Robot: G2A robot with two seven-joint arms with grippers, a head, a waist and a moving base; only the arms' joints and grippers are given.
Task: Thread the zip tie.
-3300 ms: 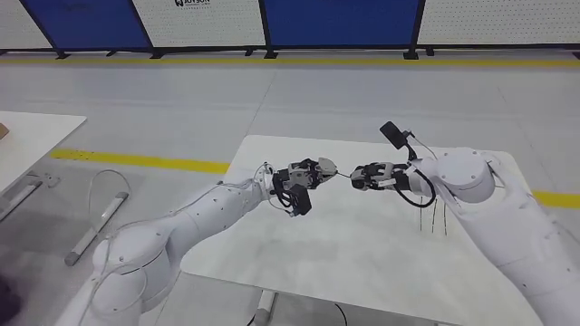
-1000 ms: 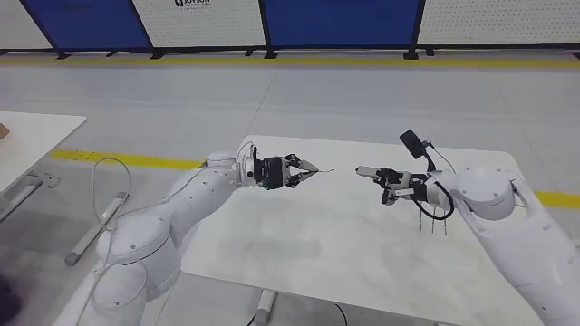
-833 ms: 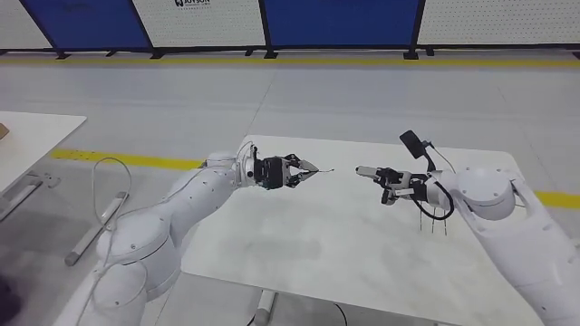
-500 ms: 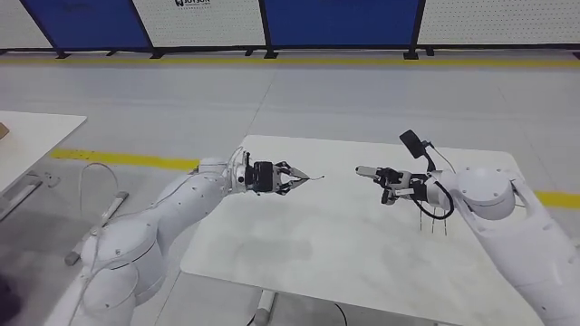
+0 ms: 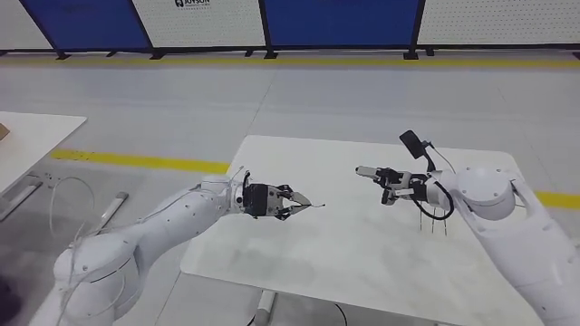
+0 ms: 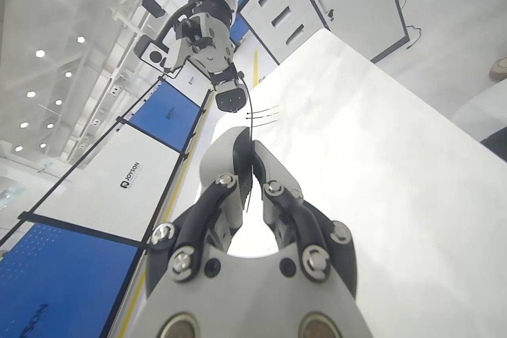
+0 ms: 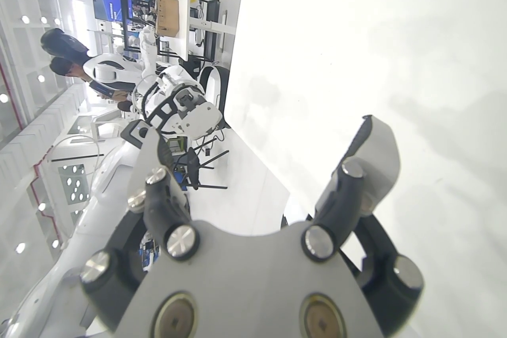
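A thin black zip tie sticks out of my left gripper, which is shut on it above the white table's near-left part. In the left wrist view the zip tie runs up from between the pressed-together fingertips of the left gripper. My right gripper hangs over the table's middle, well apart from the tie. Seen from its own wrist, the right gripper is open and holds nothing.
Several spare black zip ties lie on the table beside the right arm, and these spare ties also show past the left fingertips. A second white table stands at the far left. Blue and white panels line the back.
The two grippers were together around the tie 3.3 s ago. Since then the left gripper has drawn back toward the table's near-left edge with the tie; both arms are now still.
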